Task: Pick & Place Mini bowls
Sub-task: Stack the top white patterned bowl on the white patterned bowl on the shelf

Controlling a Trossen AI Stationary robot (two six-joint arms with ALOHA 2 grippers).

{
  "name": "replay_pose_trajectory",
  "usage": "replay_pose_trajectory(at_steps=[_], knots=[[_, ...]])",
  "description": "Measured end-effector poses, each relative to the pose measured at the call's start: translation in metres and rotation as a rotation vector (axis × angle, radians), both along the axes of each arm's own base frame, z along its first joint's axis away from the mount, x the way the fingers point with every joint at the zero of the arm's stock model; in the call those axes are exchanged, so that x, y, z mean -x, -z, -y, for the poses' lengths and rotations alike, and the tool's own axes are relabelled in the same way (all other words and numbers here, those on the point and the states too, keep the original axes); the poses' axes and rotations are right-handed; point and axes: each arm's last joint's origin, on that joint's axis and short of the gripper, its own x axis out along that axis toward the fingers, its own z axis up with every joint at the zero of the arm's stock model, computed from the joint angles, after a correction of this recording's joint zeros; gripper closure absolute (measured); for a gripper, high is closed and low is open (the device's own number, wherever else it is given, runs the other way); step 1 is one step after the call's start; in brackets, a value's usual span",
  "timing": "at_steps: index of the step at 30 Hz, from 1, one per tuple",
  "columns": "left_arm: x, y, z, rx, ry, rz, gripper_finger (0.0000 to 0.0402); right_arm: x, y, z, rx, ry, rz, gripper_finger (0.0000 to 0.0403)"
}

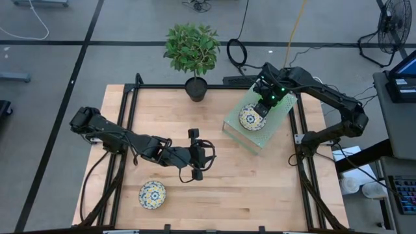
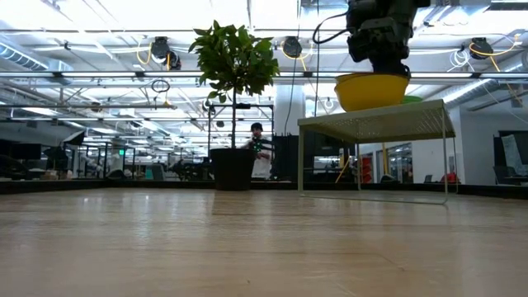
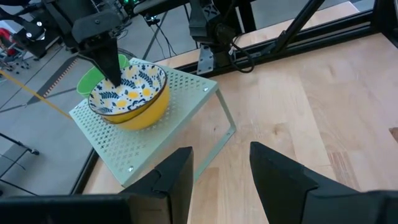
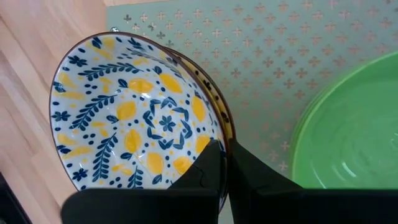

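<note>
A: Where is the patterned bowl (image 1: 251, 117) that the right gripper (image 1: 263, 108) works with?

B: It stands on the pale green perforated stand (image 1: 275, 125), which is on the bench (image 1: 253, 182) just beside the black plant pot (image 1: 195, 89). The right gripper is directly over this bowl's rim, on the side nearer the green bowl (image 4: 348, 137).

A: Is the gripper holding it?

B: Yes. In the right wrist view its fingers (image 4: 208, 171) are closed on the rim of the patterned bowl, one inside and one outside. The bowl looks a little tilted on the stand. A second patterned rim shows just under it, so it seems to sit in another such bowl.

A: And the green bowl?

B: It is on the same stand, just beside the patterned one, on the side away from the plant pot.

A: What about the left arm?

B: The left gripper (image 1: 198, 158) hangs over the middle of the bench, well apart from the stand. Its fingers are spread open and hold nothing.

A: Any other bowl?

B: One more patterned bowl (image 1: 152, 194) lies alone on the bench, far from the stand, near the left gripper but not touching it.
</note>
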Motion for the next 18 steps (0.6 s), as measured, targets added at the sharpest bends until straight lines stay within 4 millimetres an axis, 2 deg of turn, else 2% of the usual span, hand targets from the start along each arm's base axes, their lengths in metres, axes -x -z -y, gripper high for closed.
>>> replay_pose_trajectory(at_steps=[10, 18], knots=[[0.0000, 0.0000, 0.0000, 0.000, 0.000, 0.000, 0.0240, 0.0012, 0.0008, -0.0006, -0.011, 0.011, -0.016, 0.0401], [0.0000, 0.0000, 0.0000, 0.000, 0.000, 0.000, 0.0240, -0.0006, 0.0017, 0.0006, -0.001, 0.011, -0.009, 0.0358]])
